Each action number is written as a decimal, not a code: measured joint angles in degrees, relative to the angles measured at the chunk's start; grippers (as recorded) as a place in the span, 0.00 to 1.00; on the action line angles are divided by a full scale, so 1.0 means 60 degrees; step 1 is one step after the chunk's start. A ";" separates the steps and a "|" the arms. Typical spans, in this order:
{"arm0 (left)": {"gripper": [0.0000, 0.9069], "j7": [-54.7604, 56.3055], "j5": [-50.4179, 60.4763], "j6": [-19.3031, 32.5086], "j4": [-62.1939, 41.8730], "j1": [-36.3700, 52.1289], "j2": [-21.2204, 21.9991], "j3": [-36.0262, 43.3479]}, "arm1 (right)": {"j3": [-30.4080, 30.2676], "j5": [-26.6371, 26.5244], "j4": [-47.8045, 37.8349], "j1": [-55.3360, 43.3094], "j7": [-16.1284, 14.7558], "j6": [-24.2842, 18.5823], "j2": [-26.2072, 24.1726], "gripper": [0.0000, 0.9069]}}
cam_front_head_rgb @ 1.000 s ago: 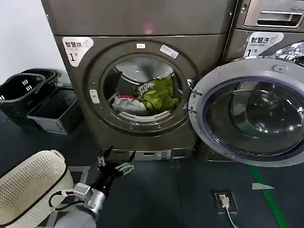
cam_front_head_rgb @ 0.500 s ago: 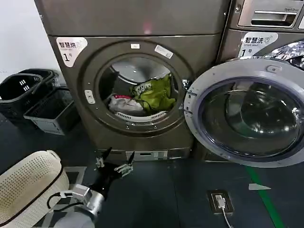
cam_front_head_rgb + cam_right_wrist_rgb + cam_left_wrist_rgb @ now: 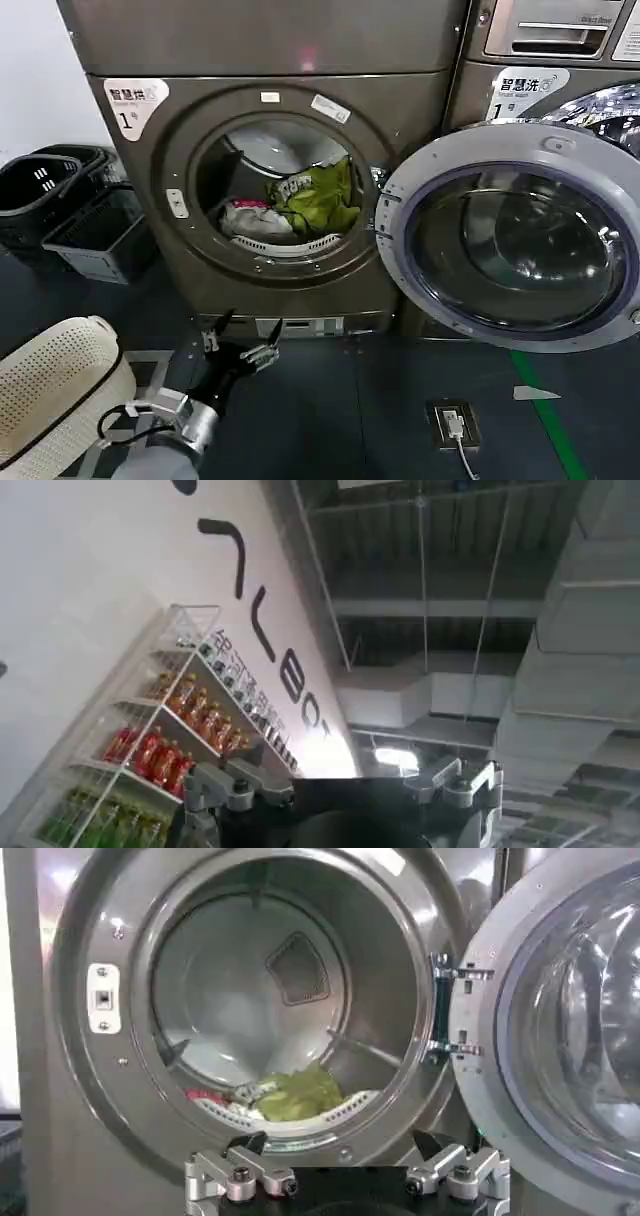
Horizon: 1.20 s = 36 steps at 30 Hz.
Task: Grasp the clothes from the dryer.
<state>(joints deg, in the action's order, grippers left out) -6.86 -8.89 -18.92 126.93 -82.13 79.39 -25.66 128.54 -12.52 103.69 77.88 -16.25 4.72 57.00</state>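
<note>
1. Over the last second the dryer point(image 3: 270, 190) has slid left and a little down in the head view, and its porthole looks about the same size; the robot's view seems to be shifting to the right, and this is still approach.
2. The left gripper point(image 3: 243, 343) keeps its spot low in front of the dryer's base panel, well below the porthole, fingers spread apart and holding nothing.
3. In the left wrist view the same gripper point(image 3: 347, 1178) points straight at the dryer point(image 3: 100, 1148), fingers apart, the drum opening just above them.
4. The clothes point(image 3: 290, 205) lie unmoved at the bottom of the drum, lime green piece toward the door hinge side, white-grey and red bits on the far side from the hinge; also seen as a low heap point(image 3: 290, 1096) at the drum's front lip.
5. The door point(image 3: 510, 235) stands swung fully open beside the porthole, clear of the reach path.
6. The right gripper point(image 3: 340, 792) is parked well away from the dryer, aimed at a ceiling and a drinks shelf point(image 3: 170, 750), fingers apart, empty.
7. Judgement: nothing grasped yet; the left arm must rise and reach in over the lip.
</note>
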 measured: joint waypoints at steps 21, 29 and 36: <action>1.00 0.0049 0.0241 0.0004 -0.0052 0.0027 -0.0059 0.0001 | 0.0166 0.0222 0.0006 0.0042 0.0095 -0.0021 -0.0087 1.00; 1.00 0.0107 0.0377 0.0043 -0.0085 -0.0020 -0.0032 0.0004 | 0.0194 0.0076 -0.0069 0.0049 0.0081 -0.0126 -0.0095 1.00; 1.00 0.0158 0.0497 0.0050 -0.0122 -0.0089 -0.0066 -0.0063 | 0.0114 0.0032 -0.0145 -0.0033 0.0095 -0.0253 -0.0095 1.00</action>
<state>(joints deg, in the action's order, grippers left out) -5.91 -5.91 -18.62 126.21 -82.67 78.99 -26.04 129.23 -12.33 102.82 77.68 -15.68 3.20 56.43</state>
